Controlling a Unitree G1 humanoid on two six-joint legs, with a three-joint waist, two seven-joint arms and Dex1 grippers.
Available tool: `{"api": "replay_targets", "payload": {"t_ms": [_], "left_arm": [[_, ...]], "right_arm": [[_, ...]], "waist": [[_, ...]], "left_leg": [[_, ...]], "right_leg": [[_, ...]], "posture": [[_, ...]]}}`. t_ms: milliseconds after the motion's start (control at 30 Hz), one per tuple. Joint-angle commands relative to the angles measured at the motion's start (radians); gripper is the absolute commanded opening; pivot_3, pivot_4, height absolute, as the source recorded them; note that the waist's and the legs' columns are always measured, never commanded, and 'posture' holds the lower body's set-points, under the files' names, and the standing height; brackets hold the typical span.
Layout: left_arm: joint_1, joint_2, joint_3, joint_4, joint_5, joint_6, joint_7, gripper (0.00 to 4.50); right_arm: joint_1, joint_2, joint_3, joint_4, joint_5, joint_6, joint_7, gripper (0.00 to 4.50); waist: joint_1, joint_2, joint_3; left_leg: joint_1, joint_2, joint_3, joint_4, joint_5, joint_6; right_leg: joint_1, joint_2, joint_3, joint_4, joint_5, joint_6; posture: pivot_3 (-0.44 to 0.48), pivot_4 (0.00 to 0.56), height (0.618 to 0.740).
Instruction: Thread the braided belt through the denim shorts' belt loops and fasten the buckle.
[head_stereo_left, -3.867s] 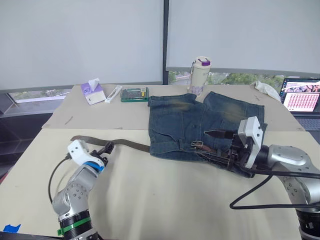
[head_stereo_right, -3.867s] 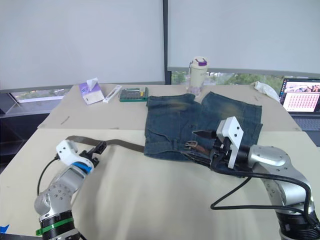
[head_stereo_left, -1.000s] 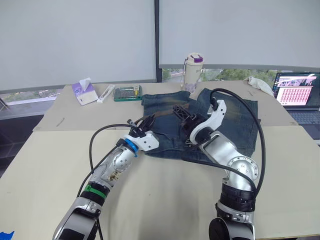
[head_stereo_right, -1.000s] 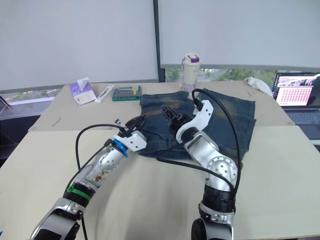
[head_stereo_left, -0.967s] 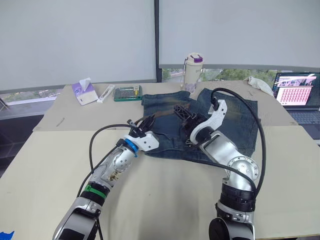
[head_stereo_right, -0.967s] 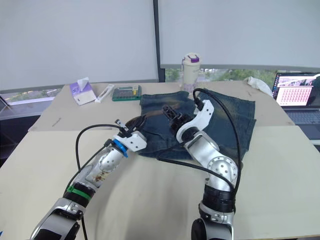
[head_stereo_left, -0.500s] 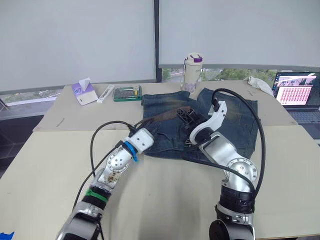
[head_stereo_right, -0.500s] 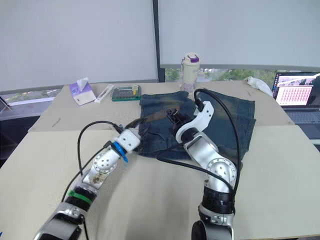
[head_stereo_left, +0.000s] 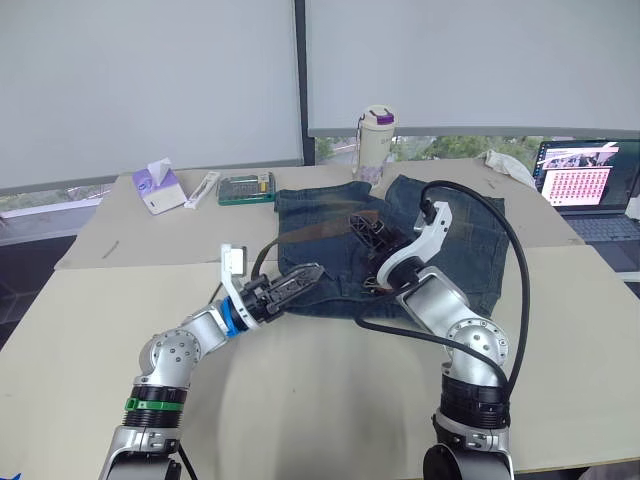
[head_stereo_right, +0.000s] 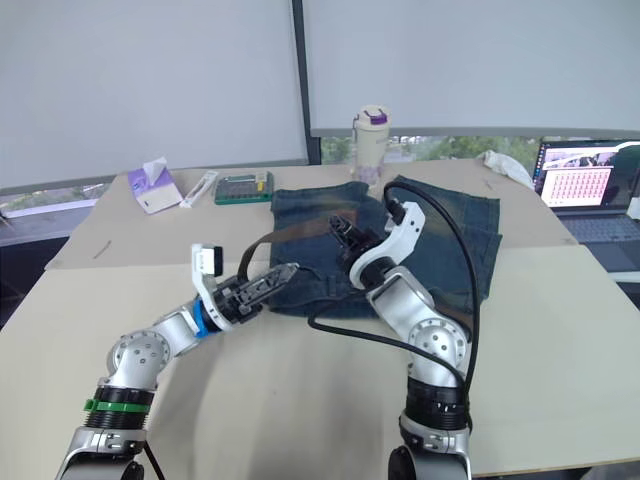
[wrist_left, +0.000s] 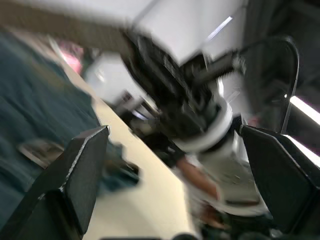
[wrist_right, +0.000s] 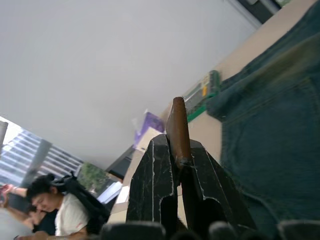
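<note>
The denim shorts (head_stereo_left: 440, 235) lie flat on the far half of the table, waistband toward me. The braided belt (head_stereo_left: 300, 236) rises off the shorts' left part in a brown arc. My right gripper (head_stereo_left: 362, 226) hovers over the middle of the shorts, shut on the belt's end (wrist_right: 178, 131). My left gripper (head_stereo_left: 305, 279) hangs open just above the shorts' near left edge, its fingers (wrist_left: 82, 165) spread wide with nothing between them. I cannot make out the belt loops.
A lidded bottle (head_stereo_left: 376, 140) stands behind the shorts. A tissue box (head_stereo_left: 153, 186), a white stick (head_stereo_left: 203, 188) and a green case (head_stereo_left: 245, 189) sit at the back left. A laptop (head_stereo_left: 585, 190) and white cloth (head_stereo_left: 505, 165) are at the back right. A person (wrist_right: 50, 210) sits beyond the table.
My left gripper has let go of the belt, opened wide and drawn back to the left. My right gripper has shut on the belt's end over the shorts.
</note>
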Motion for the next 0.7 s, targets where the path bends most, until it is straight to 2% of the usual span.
{"api": "replay_targets", "payload": {"t_ms": [33,200,400,533,700], "left_arm": [[-0.067,-0.080,0.064,0.060,-0.043,0.013,0.073,4.44],[-0.136,-0.193,0.183,0.130,-0.133,0.030,0.181,4.44],[-0.163,-0.247,0.241,0.135,-0.154,0.022,0.249,4.44],[-0.160,-0.260,0.249,0.120,-0.148,0.028,0.255,3.28],[-0.151,-0.271,0.256,0.105,-0.141,0.025,0.275,1.59]], "right_arm": [[0.003,-0.003,0.028,-0.062,0.022,-0.006,0.041,0.00],[0.016,-0.016,0.055,-0.086,0.033,0.009,0.066,0.00],[0.017,-0.029,0.074,-0.092,0.042,0.007,0.083,0.00],[0.019,-0.030,0.080,-0.090,0.039,0.007,0.086,0.00],[0.021,-0.031,0.083,-0.086,0.023,0.000,0.086,0.00]], "waist": [[0.004,0.000,0.000],[0.001,0.000,0.000],[0.002,0.000,0.000],[0.003,0.000,0.000],[0.005,0.000,0.000]], "left_leg": [[0.000,0.000,0.000,0.000,0.000,0.000],[-0.001,0.000,0.000,0.000,0.000,0.000],[-0.001,0.000,0.000,0.000,0.000,-0.001],[-0.001,0.000,0.000,0.000,0.000,-0.001],[-0.001,-0.001,0.000,0.000,0.001,-0.001]], "right_leg": [[0.000,0.000,0.000,0.000,0.000,0.000],[0.000,-0.001,0.000,-0.001,0.000,0.000],[0.000,-0.001,0.000,-0.001,0.000,0.000],[0.000,-0.001,0.000,-0.001,0.000,0.000],[0.000,-0.002,0.000,-0.001,0.000,0.000]], "posture": [[0.000,0.150,0.740],[0.000,0.150,0.740],[0.000,0.150,0.740],[0.000,0.150,0.740],[0.000,0.150,0.740]]}}
